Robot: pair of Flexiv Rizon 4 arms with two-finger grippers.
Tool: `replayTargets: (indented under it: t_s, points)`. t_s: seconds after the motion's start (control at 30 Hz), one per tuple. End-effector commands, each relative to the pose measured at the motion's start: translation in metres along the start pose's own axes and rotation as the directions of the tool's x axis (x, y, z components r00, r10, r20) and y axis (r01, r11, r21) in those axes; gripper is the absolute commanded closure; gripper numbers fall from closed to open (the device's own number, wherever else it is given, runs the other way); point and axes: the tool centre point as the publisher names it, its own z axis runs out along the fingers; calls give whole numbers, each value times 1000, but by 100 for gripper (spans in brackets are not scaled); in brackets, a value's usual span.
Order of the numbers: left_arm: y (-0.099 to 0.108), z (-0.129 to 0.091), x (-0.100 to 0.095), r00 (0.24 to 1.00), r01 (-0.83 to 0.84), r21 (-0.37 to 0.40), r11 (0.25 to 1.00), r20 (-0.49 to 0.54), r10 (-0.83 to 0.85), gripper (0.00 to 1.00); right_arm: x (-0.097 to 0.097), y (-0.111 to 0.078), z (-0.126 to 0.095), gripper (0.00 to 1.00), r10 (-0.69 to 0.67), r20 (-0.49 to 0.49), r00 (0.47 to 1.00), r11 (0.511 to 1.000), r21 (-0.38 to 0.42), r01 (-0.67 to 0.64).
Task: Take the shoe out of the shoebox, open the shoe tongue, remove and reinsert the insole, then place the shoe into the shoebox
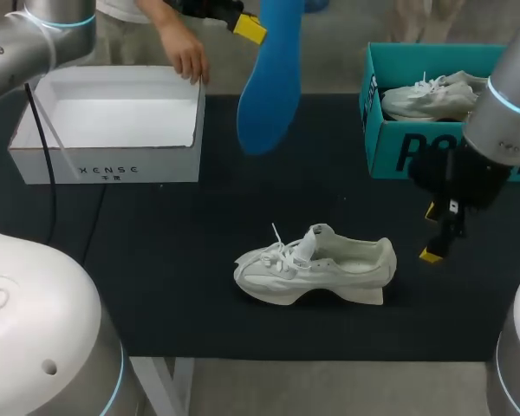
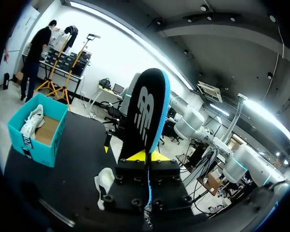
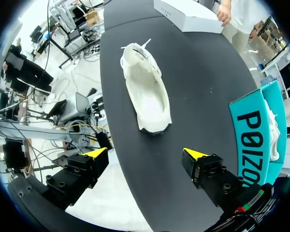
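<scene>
While the left gripper (image 2: 146, 155) clamps the extracted blue insole (image 2: 147, 111), reinsertion and boxing remain; the right gripper (image 3: 146, 152) gapes before the sneaker (image 3: 147, 94).

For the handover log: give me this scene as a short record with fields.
Left gripper: shut on blue insole, held above the table
White shoe: on its sole on the table
Right gripper: open, empty, off the shoe's heel end
White shoebox: empty, person's hand at its far rim
Teal shoebox: holds another white shoe
</scene>
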Motion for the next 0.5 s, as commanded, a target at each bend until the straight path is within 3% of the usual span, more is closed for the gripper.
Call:
replayTargets:
  t_s: [0.03,0.2,0.5]
  points:
    - [0,-1,-1,1000,0,-2,1000,-2,0,100,-21,45,13,0,-4,-16,1000,999,37,5]
    - [0,-1,-1,1000,0,-2,1000,-2,0,100,-34,76,26,0,26,-8,1000,997,70,-25]
    - [0,-1,-1,1000,0,-2,1000,-2,0,100,-46,103,47,0,-33,6,999,998,52,32]
